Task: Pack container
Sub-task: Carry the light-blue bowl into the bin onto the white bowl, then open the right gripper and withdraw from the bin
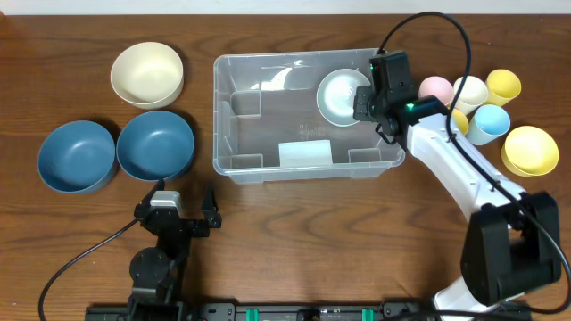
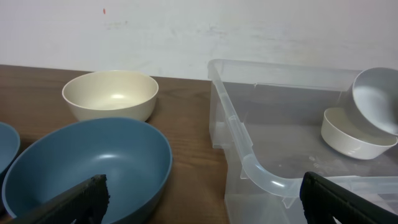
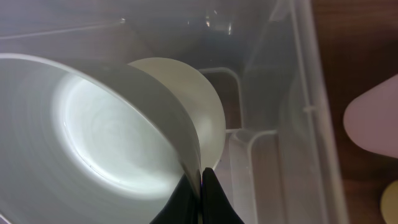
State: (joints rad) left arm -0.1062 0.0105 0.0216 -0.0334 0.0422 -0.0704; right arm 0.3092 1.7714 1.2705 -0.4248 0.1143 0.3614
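1. The large clear plastic rectangular container [image 1: 268,174] sits upright on the brown wooden table [image 1: 285,241], about mid-table. The bowls lie on the left arm's side and the cups on the right arm's side.
2. Its look: see-through walls, rounded corners, a thick rimmed edge [image 2: 249,163] and moulded steps at the floor corners. A pale rectangular label [image 1: 303,153] lies inside against the near wall.
3. The right gripper [image 3: 202,182] has its dark jaws pinched together on the rim of a tilted white round bowl [image 3: 106,137], held inside the container's far corner on the right arm's side.
4. Directly under it, a second white round bowl [image 2: 354,138] rests upright on the container floor (whether the 2 touch is not clear).
5. The left gripper [image 1: 186,198] hangs low over the table in front of the container with its jaws spread wide, holding nothing.
6. Outside the container, a cream round bowl [image 1: 147,74] stands near its far left corner, and 2 blue round bowls [image 1: 155,144] sit side by side, touching, nearer the left arm.
7. On the other side stand pastel plastic cups [image 1: 491,123] in pink, cream, yellow and light blue, close together, with a yellow round bowl [image 1: 530,150] beside them.
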